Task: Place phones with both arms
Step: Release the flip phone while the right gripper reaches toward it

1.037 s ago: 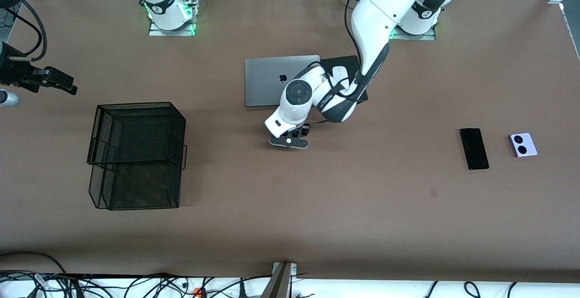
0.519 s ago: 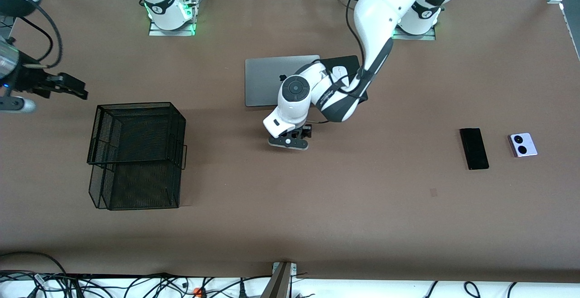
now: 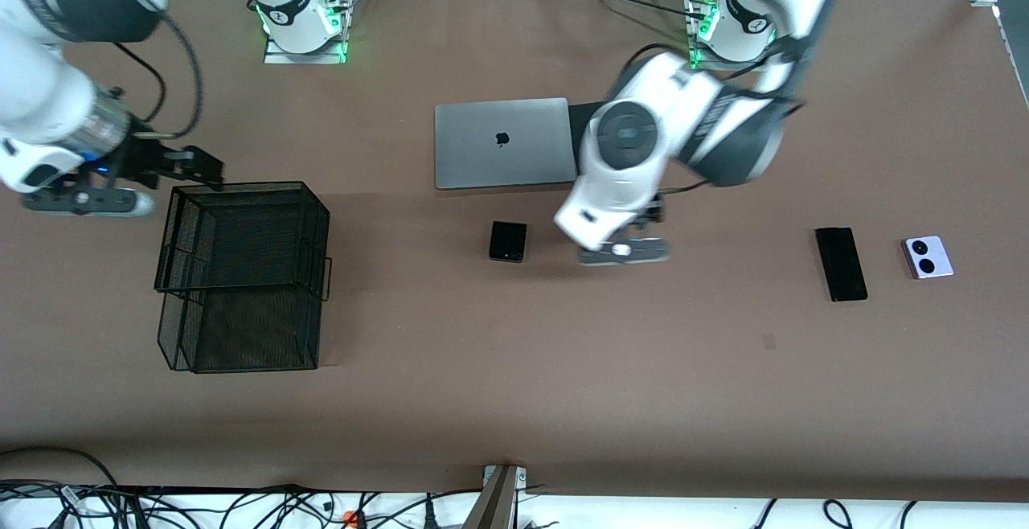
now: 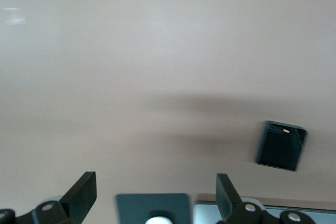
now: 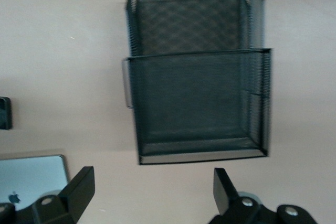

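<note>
The small black folded phone (image 3: 508, 241) lies on the table just nearer the camera than the grey laptop (image 3: 505, 141); it also shows in the left wrist view (image 4: 281, 145) and at the edge of the right wrist view (image 5: 4, 113). The long black slab (image 3: 841, 264) and the lavender phone (image 3: 928, 256) lie side by side toward the left arm's end. My left gripper (image 3: 623, 249) (image 4: 155, 198) is open and empty, over the table beside the folded phone. My right gripper (image 3: 80, 199) (image 5: 152, 187) is open and empty, beside the basket.
A black wire-mesh basket (image 3: 241, 272) (image 5: 197, 77) stands toward the right arm's end. A black mouse pad (image 3: 583, 111) lies beside the laptop, mostly under the left arm; the white mouse (image 4: 157, 217) shows only in the left wrist view.
The left gripper has let go of the folded phone, left it on the table and moved off toward the slab. The right arm has swung in toward the basket.
</note>
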You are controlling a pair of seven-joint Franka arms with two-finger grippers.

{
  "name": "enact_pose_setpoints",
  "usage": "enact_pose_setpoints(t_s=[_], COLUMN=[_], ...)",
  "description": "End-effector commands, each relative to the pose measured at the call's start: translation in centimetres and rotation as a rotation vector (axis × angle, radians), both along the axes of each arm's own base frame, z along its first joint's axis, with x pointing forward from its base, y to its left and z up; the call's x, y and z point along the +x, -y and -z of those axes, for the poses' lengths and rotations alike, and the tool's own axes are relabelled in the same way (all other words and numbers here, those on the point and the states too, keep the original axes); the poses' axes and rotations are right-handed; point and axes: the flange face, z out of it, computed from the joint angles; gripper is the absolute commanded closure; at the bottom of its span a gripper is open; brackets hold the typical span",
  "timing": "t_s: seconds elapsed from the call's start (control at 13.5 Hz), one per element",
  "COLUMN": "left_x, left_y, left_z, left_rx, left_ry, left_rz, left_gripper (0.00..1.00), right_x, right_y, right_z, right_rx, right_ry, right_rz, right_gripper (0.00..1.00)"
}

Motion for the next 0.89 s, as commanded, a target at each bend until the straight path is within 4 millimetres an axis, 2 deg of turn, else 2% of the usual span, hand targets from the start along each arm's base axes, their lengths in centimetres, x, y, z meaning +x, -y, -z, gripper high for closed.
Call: enact_pose_setpoints(t_s=[0.0,0.07,0.22,0.3,0.44,0.59,0.67,0.81], left_x=[0.4,0.9,0.8,0.3,-1.8,-3.4,-3.6,-3.9], left_y=[-6.0,-9.2,-13.8,-15.6,-16.8,-19.0,-20.5,-23.4], left_z=[-3.6,-5.4,-8.3,-10.0,-13.0,-14.9,-15.4,-14.4], left_rx=[0.028,0.022,0.006,0.001,0.008,0.011,0.008,-0.004], left_ry=[-0.022,-0.029,-0.057,-0.064,-0.092,-0.107,-0.11,-0.148], left_rz=[0.03,0.059,0.121,0.138,0.206,0.237,0.233,0.269], left_gripper=[0.0,0.0,0.0,0.0,0.0,0.0,0.0,0.0], right_x=[-0.1,-0.4,-0.9,-1.6,-2.0,-2.3,-2.4,-3.3], right_y=[-7.1,-10.6,-15.8,-19.0,-24.2,-29.6,-31.6,-36.1], right_z=[1.5,2.7,5.1,6.5,8.6,10.1,11.1,13.6], right_rx=[-0.002,0.004,0.005,0.008,0.015,0.015,0.007,0.004], right_ry=[0.03,0.035,0.054,0.057,0.063,0.073,0.079,0.077], right_rz=[-0.036,-0.06,0.029,0.056,0.101,0.145,0.158,0.176], right_gripper=[0.0,0.0,0.0,0.0,0.0,0.0,0.0,0.0])
